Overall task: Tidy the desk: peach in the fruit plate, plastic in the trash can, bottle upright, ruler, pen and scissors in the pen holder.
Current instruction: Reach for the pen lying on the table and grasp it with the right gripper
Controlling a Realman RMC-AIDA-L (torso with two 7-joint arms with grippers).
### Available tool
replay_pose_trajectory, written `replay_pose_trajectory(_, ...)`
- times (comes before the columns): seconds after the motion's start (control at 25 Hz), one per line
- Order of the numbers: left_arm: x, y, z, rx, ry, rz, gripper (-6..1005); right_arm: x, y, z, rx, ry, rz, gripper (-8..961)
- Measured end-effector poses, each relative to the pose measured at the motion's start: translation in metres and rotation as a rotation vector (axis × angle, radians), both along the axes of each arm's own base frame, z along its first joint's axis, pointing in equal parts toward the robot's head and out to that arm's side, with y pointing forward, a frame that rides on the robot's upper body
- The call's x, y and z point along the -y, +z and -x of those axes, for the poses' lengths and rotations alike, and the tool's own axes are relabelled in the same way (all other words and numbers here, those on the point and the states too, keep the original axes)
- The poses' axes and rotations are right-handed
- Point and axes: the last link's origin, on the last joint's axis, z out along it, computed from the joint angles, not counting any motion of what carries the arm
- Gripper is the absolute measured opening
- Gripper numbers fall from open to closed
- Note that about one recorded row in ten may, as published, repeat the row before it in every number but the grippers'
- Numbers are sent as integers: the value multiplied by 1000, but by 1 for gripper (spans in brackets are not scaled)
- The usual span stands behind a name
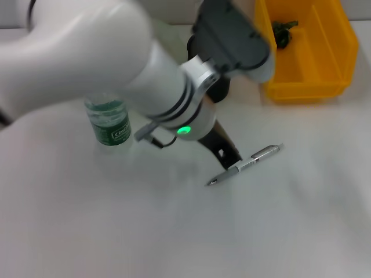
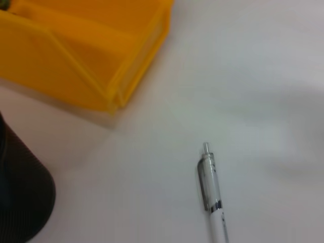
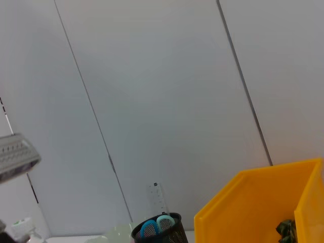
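Slim silver-and-white plastic pen (image 1: 246, 164) flat on matte white desk (image 1: 174, 231), clear of everything, well short of glossy yellow plastic bin (image 1: 310, 58). Left gripper (image 1: 223, 152) (dark fingers poking from under white arm) just beside pen's tip end; whether it grips or hangs loose, cannot tell. Bin: straight walls, crumpled dark green plastic (image 1: 284, 32) inside. Clear green-labelled bottle (image 1: 110, 124) upright, far side of arm from pen. Black mesh pen holder (image 3: 158, 232) with blue-handled scissors (image 3: 154, 225) and pale ruler (image 3: 158, 198) next to bin; grey panelled wall (image 3: 167, 101) behind. Right gripper unseen.
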Motion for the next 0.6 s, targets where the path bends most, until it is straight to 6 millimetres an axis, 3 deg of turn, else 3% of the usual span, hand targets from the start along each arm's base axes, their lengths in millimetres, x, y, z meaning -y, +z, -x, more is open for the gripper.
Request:
replay_pose_trajectory(0.2, -3, 3, -20, -31, -24, 14, 60, -1, -1, 1, -3, 2, 5, 601)
replay_pose_trajectory(0.44, -4, 0, -14, -67, 16, 36, 247, -2, -4, 2, -4, 6, 16, 603)
replay_pose_trajectory(0.6, -6, -4, -5, -73, 48, 37, 457, -4, -7, 4, 3, 15, 30, 604)
